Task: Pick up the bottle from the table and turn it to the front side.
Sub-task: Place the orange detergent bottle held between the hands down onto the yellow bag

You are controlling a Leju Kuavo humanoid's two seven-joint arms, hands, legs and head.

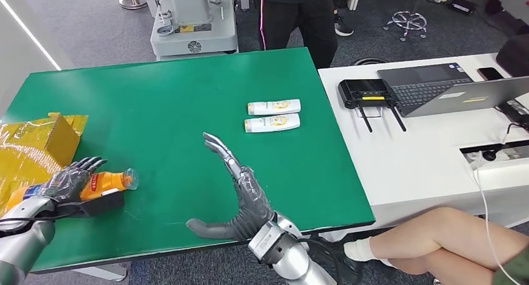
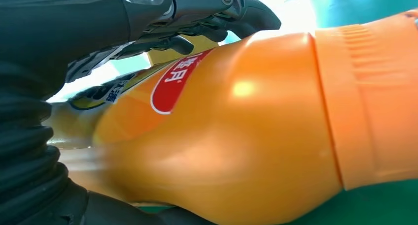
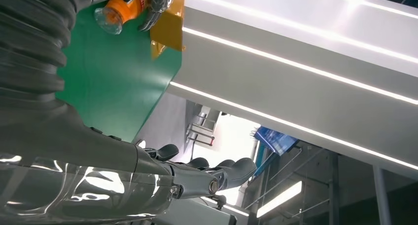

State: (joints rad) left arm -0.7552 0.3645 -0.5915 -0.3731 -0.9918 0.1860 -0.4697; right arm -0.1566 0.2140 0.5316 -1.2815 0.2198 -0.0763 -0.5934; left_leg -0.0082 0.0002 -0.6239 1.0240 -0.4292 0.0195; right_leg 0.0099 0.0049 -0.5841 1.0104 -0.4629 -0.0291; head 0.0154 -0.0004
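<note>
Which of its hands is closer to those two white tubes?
The right hand. It is open above the green table, fingers pointing forward and left, apart from the white tubes. The left hand is at the table's far left, open over an orange bottle.

The left hand sits at the table's near left corner, fingers open and extended over the bottle, which lies on its side. The right hand hovers mid-table, empty, fingers straight and extended forward, thumb stuck out to the left.
</note>
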